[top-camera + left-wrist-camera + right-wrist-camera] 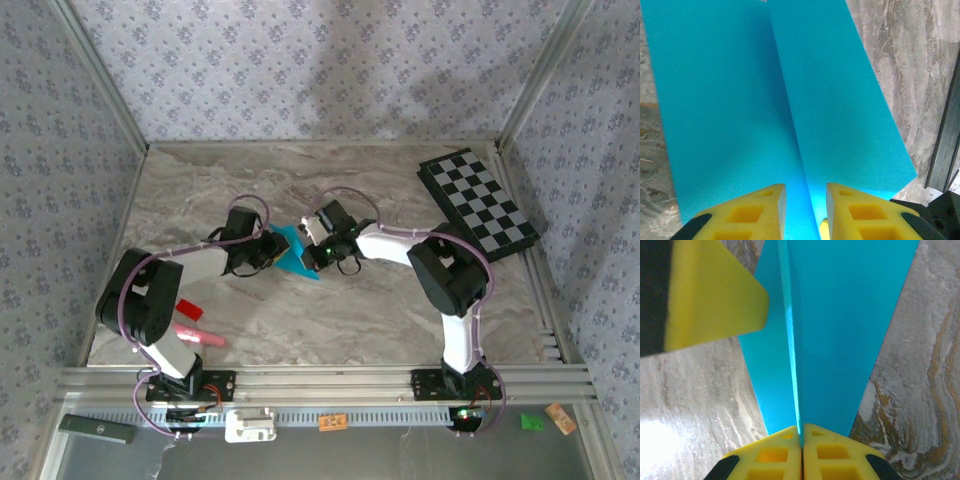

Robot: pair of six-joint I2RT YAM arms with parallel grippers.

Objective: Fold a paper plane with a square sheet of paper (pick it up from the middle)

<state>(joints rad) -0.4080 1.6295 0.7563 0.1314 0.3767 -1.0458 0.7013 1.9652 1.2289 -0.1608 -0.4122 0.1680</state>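
The cyan-blue square sheet of paper [294, 252] is held above the marble table mid-scene, folded along a centre crease into a wedge with its point toward the near side. My right gripper [318, 252] is at the sheet's right end. In the right wrist view its yellow fingers [801, 432] are shut on the upright crease of the paper [840, 315]. My left gripper [270, 248] is at the sheet's left end. In the left wrist view its jaws [806, 192] stand apart, with the crease of the paper [740, 100] running between them. A left fingertip [715, 295] shows beside the sheet.
A black-and-white checkered board [478, 203] lies at the back right. A red object [188, 310] and a pink one [197, 335] lie near the left arm's base. An aluminium rail [320, 380] runs along the near table edge.
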